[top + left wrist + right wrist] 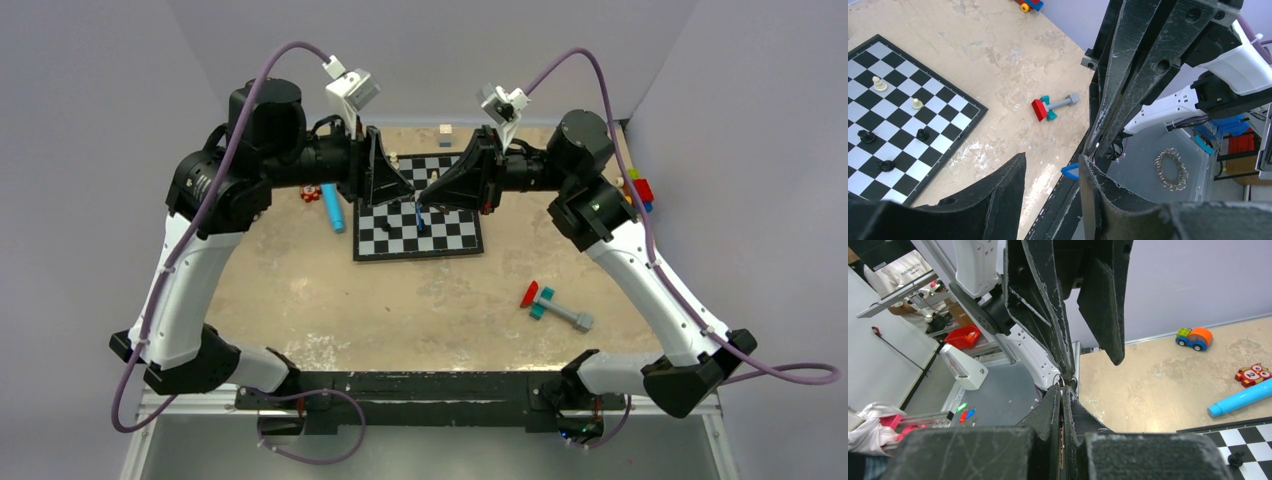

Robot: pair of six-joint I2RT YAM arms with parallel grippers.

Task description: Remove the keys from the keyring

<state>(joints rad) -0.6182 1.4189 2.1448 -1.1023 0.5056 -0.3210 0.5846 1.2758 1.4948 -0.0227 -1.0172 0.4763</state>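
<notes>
Both grippers meet in the air above the chessboard (pixel 455 235). My right gripper (pixel 427 194) is shut; in the right wrist view (pixel 1063 390) the thin silvery keyring (pixel 1058 378) pokes out of its closed tips. The key, with a bright blue head (pixel 420 216), hangs just below the tips. In the left wrist view the blue head (pixel 1070 171) shows beside my left gripper's right finger (pixel 1098 190). My left gripper (pixel 408 188) is open (pixel 1052 159), its fingers standing to one side of the right gripper's tips, holding nothing.
Several chess pieces stand on the board (pixel 878 130). A long light-blue cylinder (pixel 333 207) lies left of it, with small red parts (pixel 310 193) beyond. A red-teal-grey toy (pixel 553 305) lies at the front right. Coloured bricks (pixel 640 190) sit at the right edge.
</notes>
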